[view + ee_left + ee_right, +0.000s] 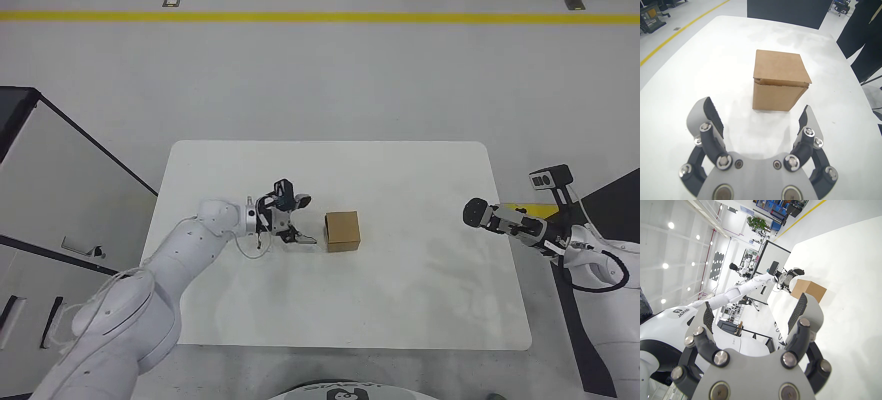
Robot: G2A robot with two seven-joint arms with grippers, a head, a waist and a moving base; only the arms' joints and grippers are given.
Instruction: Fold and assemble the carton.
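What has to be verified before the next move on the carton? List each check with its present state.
1. Carton upright on the table: ok.
2. Lid folded down over the top: ok.
3. Lid fully tucked in: cannot tell; its front edge overhangs the wall with a thin gap beneath.
4. Bottom flaps closed: cannot tell; they are hidden underneath.
5. Left gripper open, empty, beside the carton and not touching it: ok.
6. Right gripper open, empty, near the table's edge, well apart from the carton: ok.
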